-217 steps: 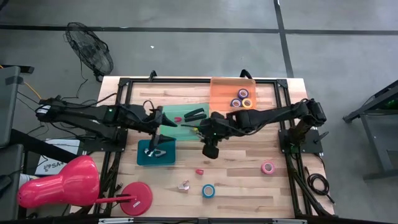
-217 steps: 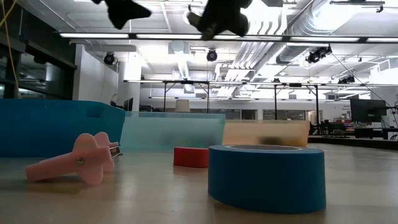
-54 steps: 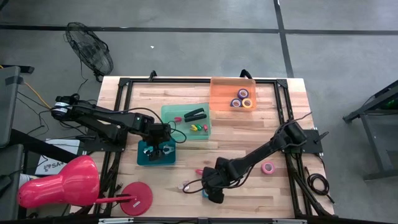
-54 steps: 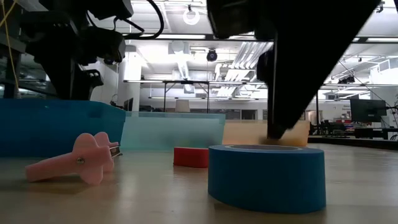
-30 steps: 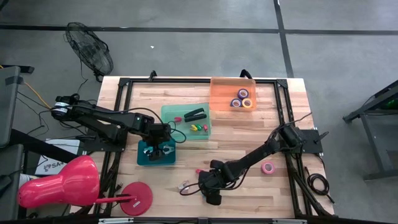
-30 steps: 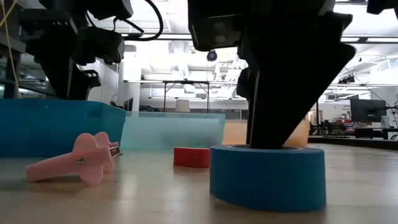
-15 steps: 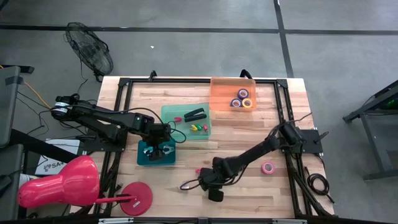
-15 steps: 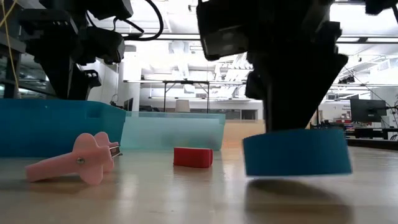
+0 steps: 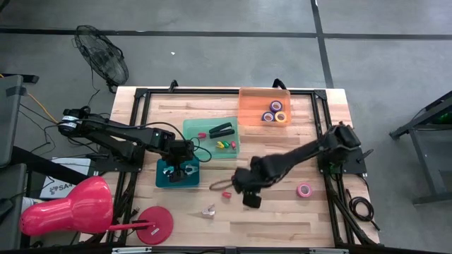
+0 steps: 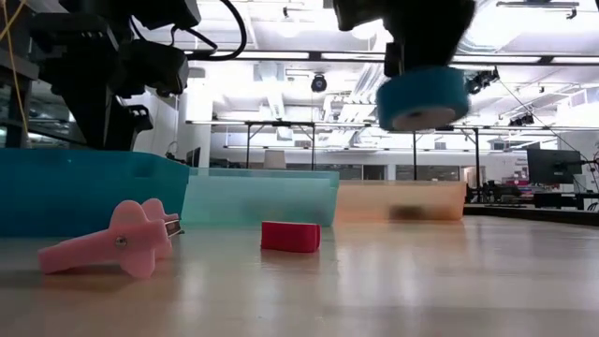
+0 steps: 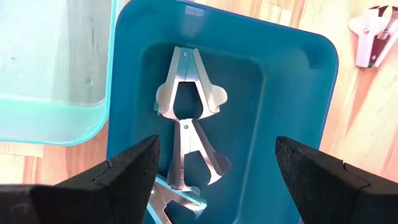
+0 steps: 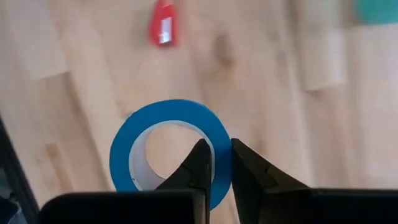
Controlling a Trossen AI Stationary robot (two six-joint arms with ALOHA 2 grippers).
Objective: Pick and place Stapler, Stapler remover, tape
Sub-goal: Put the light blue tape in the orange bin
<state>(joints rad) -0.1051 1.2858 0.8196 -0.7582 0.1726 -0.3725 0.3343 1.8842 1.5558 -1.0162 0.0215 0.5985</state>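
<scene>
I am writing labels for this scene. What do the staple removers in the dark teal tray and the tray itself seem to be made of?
The staple removers look like bare metal: silvery, with bright glints on their curved jaws. The dark teal tray looks like moulded plastic: even opaque colour, rounded corners, a soft sheen. The left gripper hovers open above it.

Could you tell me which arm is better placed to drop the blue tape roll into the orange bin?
The right. Its gripper is shut on the blue tape roll, lifted clear of the table, and the orange bin lies on its side. The left gripper hovers open over the teal tray of staple removers.
</scene>
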